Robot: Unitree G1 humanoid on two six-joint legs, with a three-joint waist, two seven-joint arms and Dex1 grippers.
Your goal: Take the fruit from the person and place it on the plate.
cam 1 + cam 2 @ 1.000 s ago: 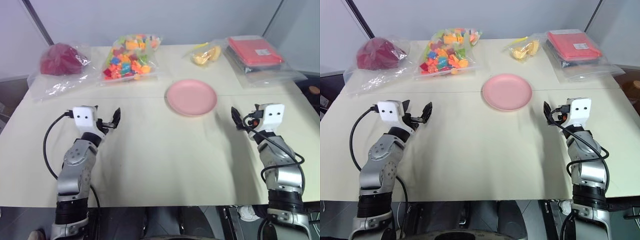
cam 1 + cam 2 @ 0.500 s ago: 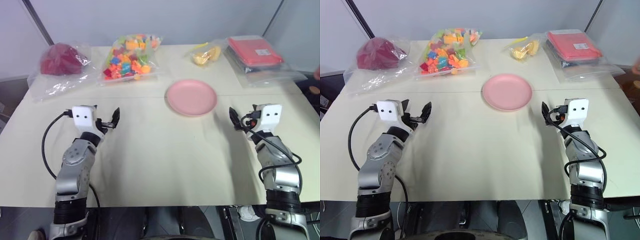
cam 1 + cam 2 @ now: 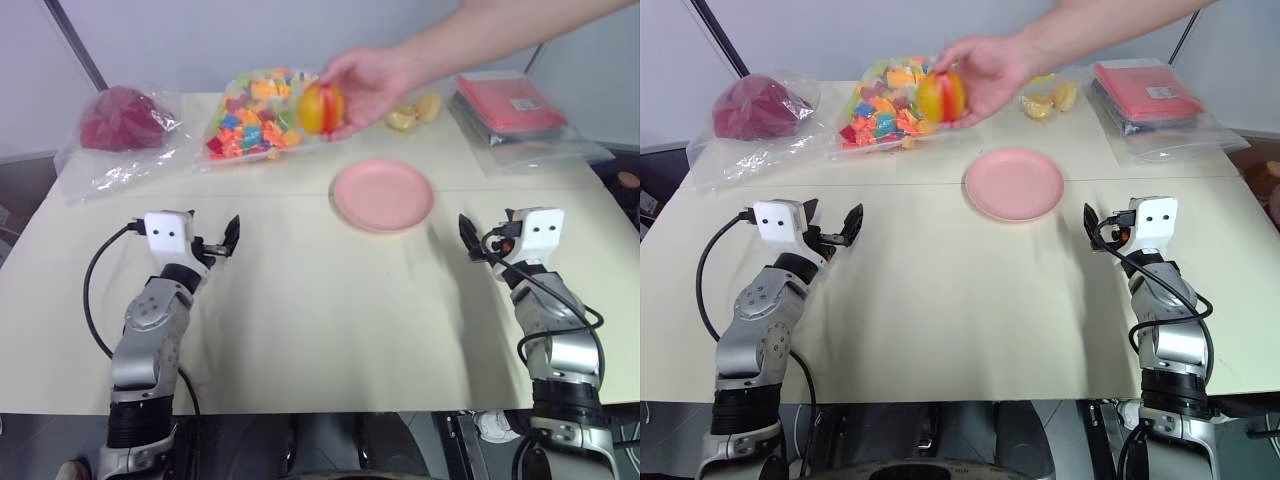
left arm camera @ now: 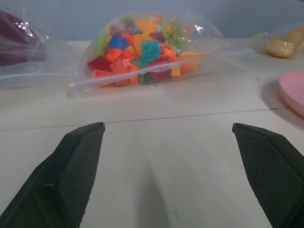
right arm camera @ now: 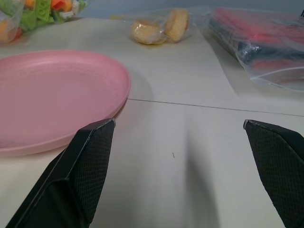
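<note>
A person's hand (image 3: 375,80) reaches in from the upper right and holds the fruit (image 3: 320,108), yellow-orange with a red side, in the air over the far part of the table. The pink plate (image 3: 383,195) lies empty just nearer than the hand, right of centre. My left gripper (image 3: 222,240) hovers open over the left of the table, well short of the fruit, with nothing between its fingers (image 4: 78,166). My right gripper (image 3: 478,240) is open too, just right of the plate, whose rim (image 5: 71,90) shows close to one finger (image 5: 85,166).
Along the far edge lie a clear bag of coloured bricks (image 3: 258,115), a bag with a dark red thing (image 3: 120,118), a small bag of pale yellow pieces (image 3: 412,112) and a flat red packet (image 3: 510,105). Bare cream tabletop (image 3: 320,310) stretches between my arms.
The person's arm has come in from the upper right with the fruit in its hand. Both my grippers have stayed where they were, open.
</note>
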